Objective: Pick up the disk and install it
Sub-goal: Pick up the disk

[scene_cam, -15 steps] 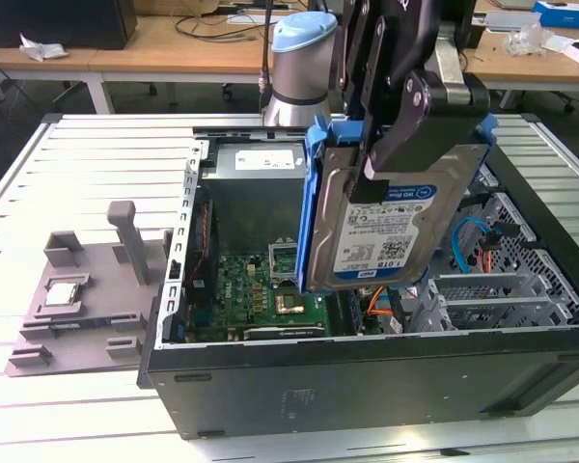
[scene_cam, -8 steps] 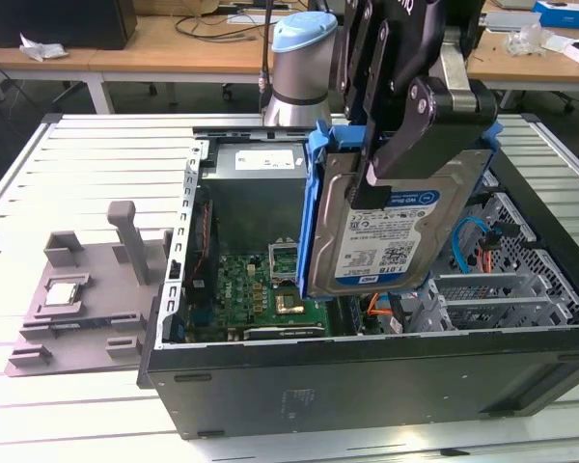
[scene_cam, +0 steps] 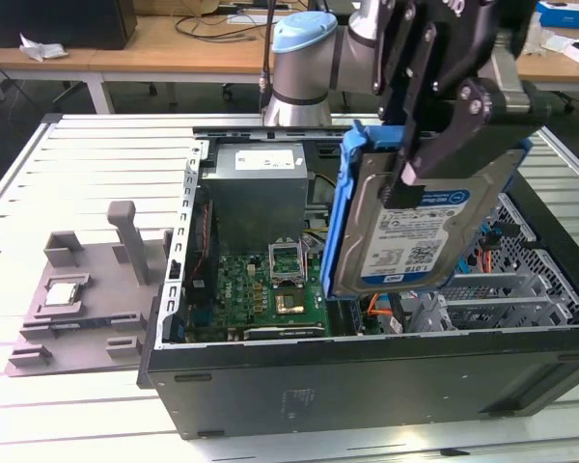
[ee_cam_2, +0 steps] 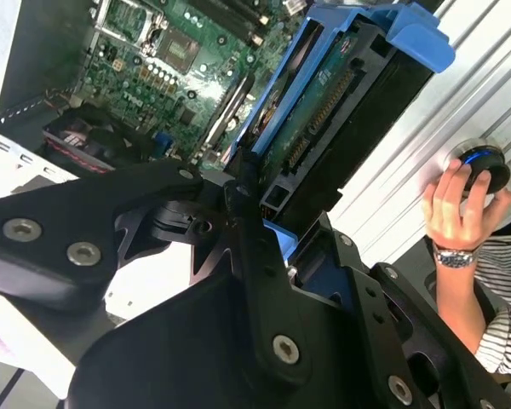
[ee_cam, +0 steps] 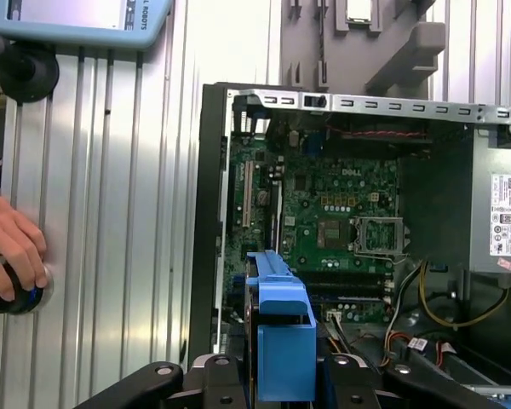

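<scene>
My gripper (scene_cam: 406, 186) is shut on the disk (scene_cam: 415, 236), a silver hard drive with a white-and-blue label and a blue plastic bracket around its edges. I hold it tilted and nearly on edge in the air, over the right half of the open computer case (scene_cam: 367, 386). In the second wrist view the black fingers (ee_cam_2: 243, 213) clamp the disk's (ee_cam_2: 324, 111) blue-framed edge. The first wrist view shows the blue bracket (ee_cam: 281, 328) sticking out from the gripper (ee_cam: 281, 383) above the motherboard (ee_cam: 341, 221).
Inside the case are a green motherboard (scene_cam: 270, 289), a grey power supply (scene_cam: 261, 183) and a metal drive cage (scene_cam: 521, 289) at the exterior view's right. A grey fixture (scene_cam: 77, 309) holding a processor chip (scene_cam: 63, 292) lies left of the case. A person's hand (ee_cam_2: 460, 204) rests on a knob.
</scene>
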### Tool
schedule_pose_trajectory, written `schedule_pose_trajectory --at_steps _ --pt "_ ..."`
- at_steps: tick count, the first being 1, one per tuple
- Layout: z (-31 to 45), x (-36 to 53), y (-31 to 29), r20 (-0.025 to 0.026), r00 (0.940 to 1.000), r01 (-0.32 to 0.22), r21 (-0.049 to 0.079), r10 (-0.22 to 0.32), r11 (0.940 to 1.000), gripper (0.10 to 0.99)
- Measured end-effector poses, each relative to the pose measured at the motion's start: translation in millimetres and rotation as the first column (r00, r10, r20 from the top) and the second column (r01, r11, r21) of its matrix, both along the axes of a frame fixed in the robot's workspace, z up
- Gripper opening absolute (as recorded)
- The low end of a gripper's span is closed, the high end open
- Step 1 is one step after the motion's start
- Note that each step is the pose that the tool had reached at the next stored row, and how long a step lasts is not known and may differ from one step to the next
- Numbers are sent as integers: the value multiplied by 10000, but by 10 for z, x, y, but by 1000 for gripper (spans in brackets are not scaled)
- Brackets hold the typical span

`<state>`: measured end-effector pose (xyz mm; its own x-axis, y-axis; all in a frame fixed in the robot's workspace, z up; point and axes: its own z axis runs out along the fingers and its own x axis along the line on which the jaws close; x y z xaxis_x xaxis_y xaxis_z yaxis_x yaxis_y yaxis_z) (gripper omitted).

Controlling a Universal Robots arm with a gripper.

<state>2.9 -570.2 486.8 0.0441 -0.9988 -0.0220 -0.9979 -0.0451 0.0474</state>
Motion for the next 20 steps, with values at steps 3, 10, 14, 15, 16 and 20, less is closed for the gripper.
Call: schedule_pose_trajectory --at_steps 3,10,14,15,16,20 --pt "0 69 0 0 10000 -1 -1 1 10000 369" --pt "0 165 0 0 10000 0 0 0 10000 369" --pt "0 191 -1 0 10000 -1 -14 1 10000 369" --pt "0 194 -1 -1 10000 1 -23 -1 10000 369" --pt "0 203 -1 0 10000 -2 -23 2 10000 369" --pt "-1 248 0 -1 10000 0 -23 0 10000 369"
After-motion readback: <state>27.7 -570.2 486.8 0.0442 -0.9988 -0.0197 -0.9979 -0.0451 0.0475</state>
